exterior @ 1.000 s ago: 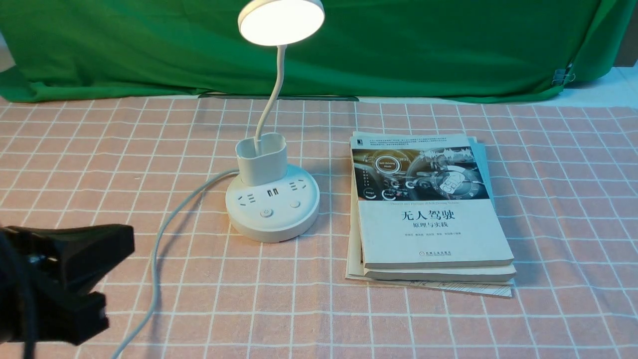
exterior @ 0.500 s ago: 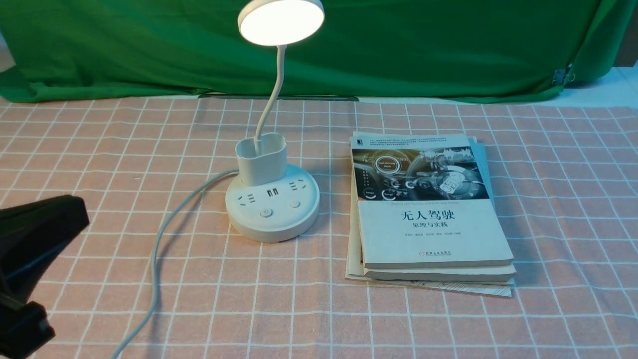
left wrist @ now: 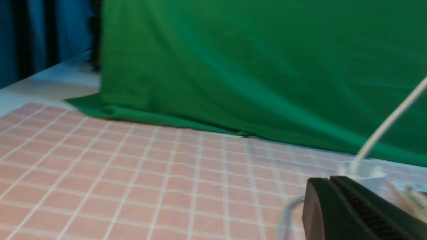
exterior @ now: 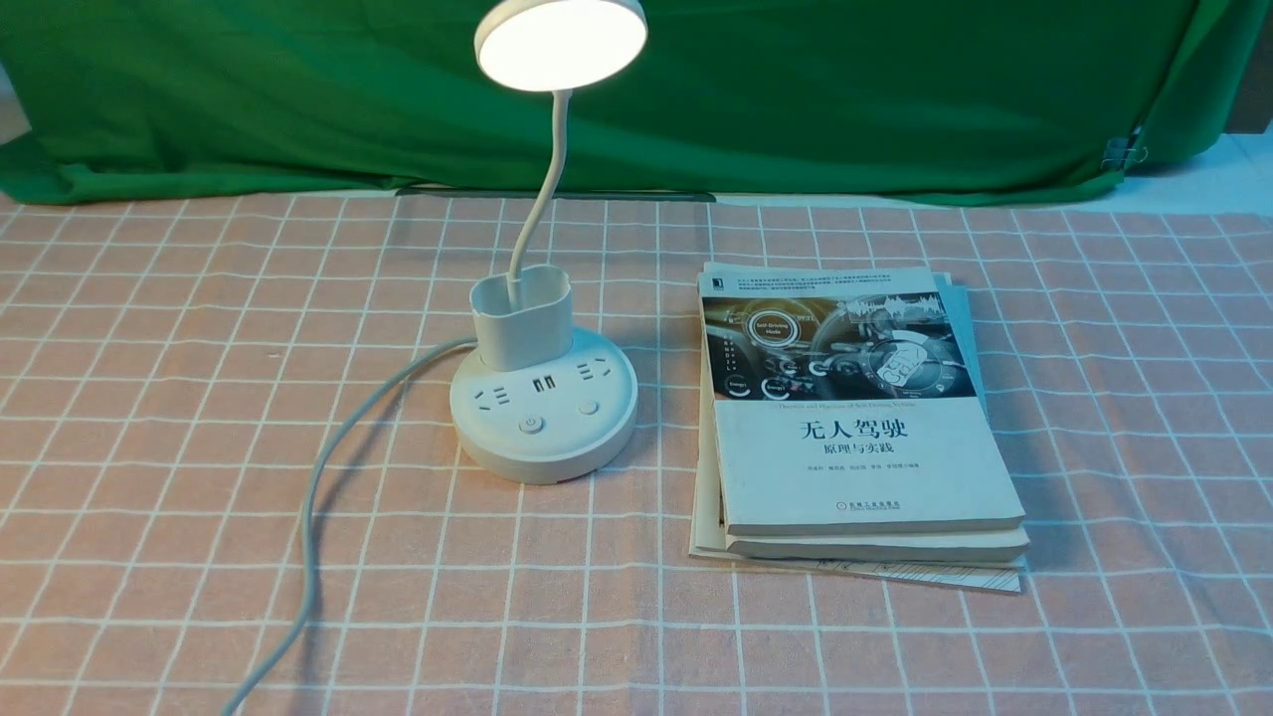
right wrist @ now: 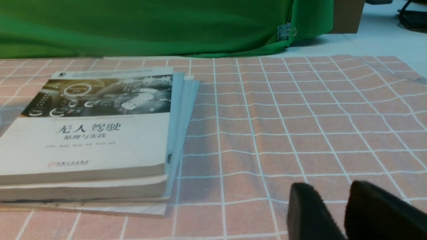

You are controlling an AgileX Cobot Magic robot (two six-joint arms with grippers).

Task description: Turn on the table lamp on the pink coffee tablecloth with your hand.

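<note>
The white table lamp [exterior: 543,398] stands mid-table on the pink coffee tablecloth [exterior: 199,298]. Its disc head [exterior: 560,42] glows. Its grey cord [exterior: 328,467] runs off to the near left. Neither hand shows in the front view. In the left wrist view, my left gripper [left wrist: 329,179] is shut and empty, with the lamp's neck [left wrist: 387,126] and cup holder [left wrist: 365,170] blurred just beyond it. In the right wrist view, my right gripper [right wrist: 330,190] hangs low over the cloth [right wrist: 300,116], its jaws a little apart and empty.
A stack of books [exterior: 855,418] lies right of the lamp; it also shows in the right wrist view [right wrist: 86,133]. A green backdrop cloth [exterior: 796,99] hangs along the table's far edge, with a metal clip [exterior: 1124,151] at its right end.
The left gripper has drawn back to the near left and left the front view. The lamp stays lit and has not moved.
</note>
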